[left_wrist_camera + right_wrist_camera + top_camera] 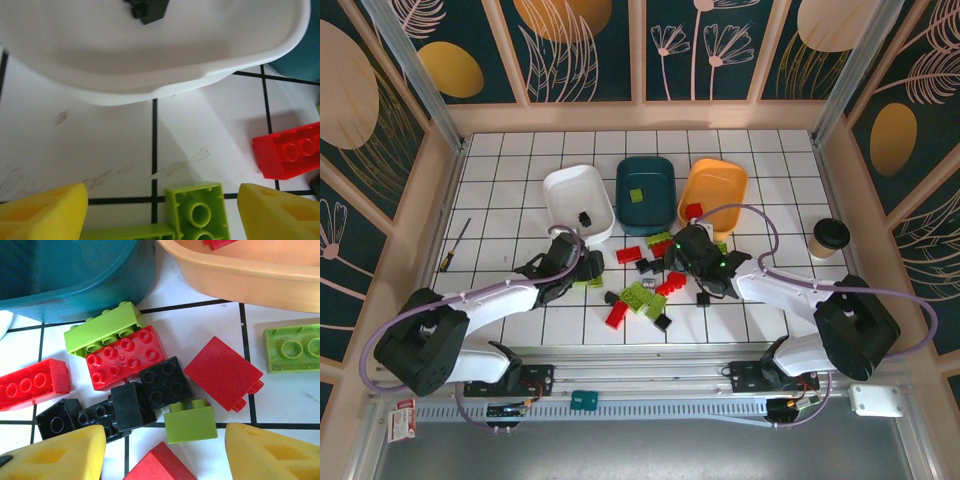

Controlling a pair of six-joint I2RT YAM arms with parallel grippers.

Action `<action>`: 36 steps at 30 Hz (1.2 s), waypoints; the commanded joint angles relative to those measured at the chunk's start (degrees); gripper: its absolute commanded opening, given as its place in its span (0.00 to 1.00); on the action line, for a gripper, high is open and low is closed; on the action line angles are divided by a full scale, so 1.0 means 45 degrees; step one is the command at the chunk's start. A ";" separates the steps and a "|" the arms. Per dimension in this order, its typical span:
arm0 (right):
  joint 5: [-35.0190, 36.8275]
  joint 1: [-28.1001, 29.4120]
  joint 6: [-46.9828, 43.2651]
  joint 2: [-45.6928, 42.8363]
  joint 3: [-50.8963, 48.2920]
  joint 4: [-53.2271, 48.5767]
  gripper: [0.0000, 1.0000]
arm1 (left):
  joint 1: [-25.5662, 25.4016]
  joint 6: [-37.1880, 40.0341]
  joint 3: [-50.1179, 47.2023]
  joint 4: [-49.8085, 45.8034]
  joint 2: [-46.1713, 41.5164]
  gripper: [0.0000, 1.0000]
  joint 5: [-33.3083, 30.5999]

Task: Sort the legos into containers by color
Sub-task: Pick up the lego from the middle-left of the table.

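Straddling a light, rigid lime brick (195, 210) at 6 o'clock, the left pincer (162, 200) is spread apart; the brick's smooth sides are favoured.

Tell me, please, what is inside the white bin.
One black lego lies in the white bin, towards its near end; its remaining floor looks bare. The left arm covers part of the near rim.

Glossy plastic legos (120, 362); smooth white table (100, 150), faintly scuffed; white bin (150, 60) of smooth, slightly shiny plastic; yellow fingers (45, 215) finely ribbed, matt.
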 commanded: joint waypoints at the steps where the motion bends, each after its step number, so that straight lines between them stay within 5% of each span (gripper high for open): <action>1: 0.0462 0.0099 0.0319 -0.0494 -0.0333 0.0166 0.64 | -0.0073 0.0602 0.0566 0.0808 0.0617 0.78 0.0115; 20: 0.0334 -0.0252 0.0299 -0.1295 -0.1055 0.0275 0.64 | -0.1090 0.0440 0.0751 -0.0512 0.2209 0.50 -0.0213; 28: 0.0270 -0.0272 0.0435 -0.1529 -0.1238 0.0214 0.64 | -0.1229 0.0575 0.1200 -0.0546 0.2833 0.52 -0.0297; 36: 0.0410 -0.0313 0.0514 -0.1638 -0.1439 0.0294 0.64 | -0.1266 0.0212 0.1286 -0.0140 0.2628 0.36 0.0152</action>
